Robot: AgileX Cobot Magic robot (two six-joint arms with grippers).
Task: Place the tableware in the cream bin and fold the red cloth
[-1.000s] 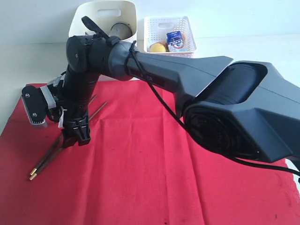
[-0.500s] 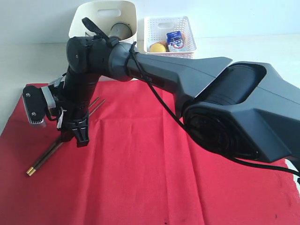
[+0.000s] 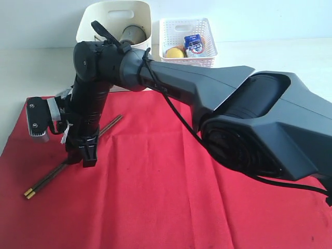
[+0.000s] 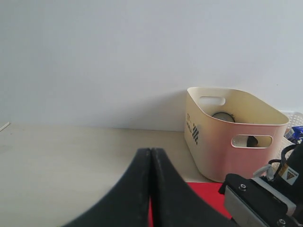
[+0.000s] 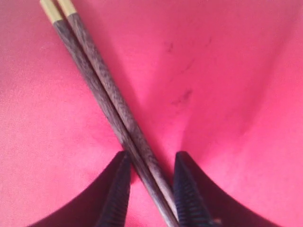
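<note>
Spotter: Chopsticks (image 5: 109, 104), dark brown with gold tips, lie slantwise on the left part of red cloth (image 3: 155, 197), passing between right gripper (image 5: 149, 189) fingers (image 5: 118, 189).
Recorder: Grip?
Spotter: Pincer closing on the pair, well back from the tips. Left gripper (image 4: 150, 189) pressed together, holding nothing.
Recorder: Writing?
Spotter: Black checkered print on cream bin (image 4: 227, 137) wall, unreadable. Blue carton (image 3: 193, 42) label in white basket (image 3: 199, 54), too small to read.
Recorder: View differences?
Spotter: Print shows only in left wrist view. Lemon (image 3: 174, 52) shows only in exterior view. Wood grain shows only in right wrist view.
</note>
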